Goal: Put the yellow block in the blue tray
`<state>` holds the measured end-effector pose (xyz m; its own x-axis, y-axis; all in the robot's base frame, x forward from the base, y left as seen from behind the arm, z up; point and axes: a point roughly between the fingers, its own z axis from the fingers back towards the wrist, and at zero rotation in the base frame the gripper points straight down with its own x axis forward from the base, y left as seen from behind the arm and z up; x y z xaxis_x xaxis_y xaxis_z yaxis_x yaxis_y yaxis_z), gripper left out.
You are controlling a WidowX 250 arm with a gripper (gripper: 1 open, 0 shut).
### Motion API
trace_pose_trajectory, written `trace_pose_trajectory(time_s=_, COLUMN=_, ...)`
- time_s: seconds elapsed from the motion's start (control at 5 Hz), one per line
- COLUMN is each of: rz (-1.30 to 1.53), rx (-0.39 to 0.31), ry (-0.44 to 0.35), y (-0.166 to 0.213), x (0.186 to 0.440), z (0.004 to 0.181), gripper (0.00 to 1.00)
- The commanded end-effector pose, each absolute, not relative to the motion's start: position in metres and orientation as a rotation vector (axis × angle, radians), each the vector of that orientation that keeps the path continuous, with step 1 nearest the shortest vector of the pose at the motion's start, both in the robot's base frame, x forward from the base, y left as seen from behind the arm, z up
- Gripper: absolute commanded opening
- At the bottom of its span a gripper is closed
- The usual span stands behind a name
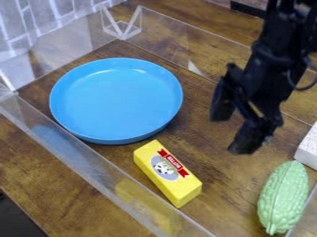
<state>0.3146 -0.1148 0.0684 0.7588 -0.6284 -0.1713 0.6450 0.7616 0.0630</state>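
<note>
Hand [235, 131]: wide open, its dark fingers spread apart; nothing held between them; raised over the surface, to the right of the blue tray and up and to the right of the yellow block as the camera sees it
Hand's contact: none seen with the yellow block or the blue tray; the fingers point downward
Arm: black; enters from the top right of the view, to the right of the blue tray
Yellow block [169, 174]: lying on the surface just outside the blue tray, near its lower right rim; a red label strip and a round whitish picture face up; one end points toward the tray, the other toward the bottom of the view
Blue tray [115, 100]: the landmark; round, shallow, with a raised rim; much wider than the block; nothing in it
Green gourd-shaped thing [284, 197]: bumpy, pale green; well apart from the blue tray, to its lower right; beyond the yellow block
White thing [307, 148]: to the right of the blue tray, cut off by the edge of the view; just above the green thing
Surface [50, 171]: brown wood grain, under the blue tray and around it
</note>
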Motion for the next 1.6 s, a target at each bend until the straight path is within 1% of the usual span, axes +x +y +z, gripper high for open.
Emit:
trace_pose_trajectory(time_s=0.0, rz=-0.721, rx=0.137, ry=0.098, y=-0.111, x=0.318, z=0.085, gripper=1.0)
trace_pose_trajectory(time_s=0.2, rz=-0.729, rx=0.137, ry=0.11, y=-0.101, x=0.318, z=0.078, gripper=1.0)
trace_pose_trajectory(time_s=0.6, rz=-0.713, rx=0.144, ry=0.137, y=-0.089, x=0.336, z=0.065, gripper=1.0)
trace_pose_trajectory(time_s=0.8, rz=-0.667, rx=0.145, ry=0.145, y=-0.089, x=0.334, z=0.064, gripper=1.0)
trace_pose_trajectory(time_s=1.2, rz=-0.618, rx=0.144, ry=0.144, y=-0.079, x=0.331, z=0.076, gripper=1.0)
trace_pose_trajectory(time_s=1.4, rz=-0.525, rx=0.137, ry=0.143, y=-0.079, x=0.327, z=0.077, gripper=1.0)
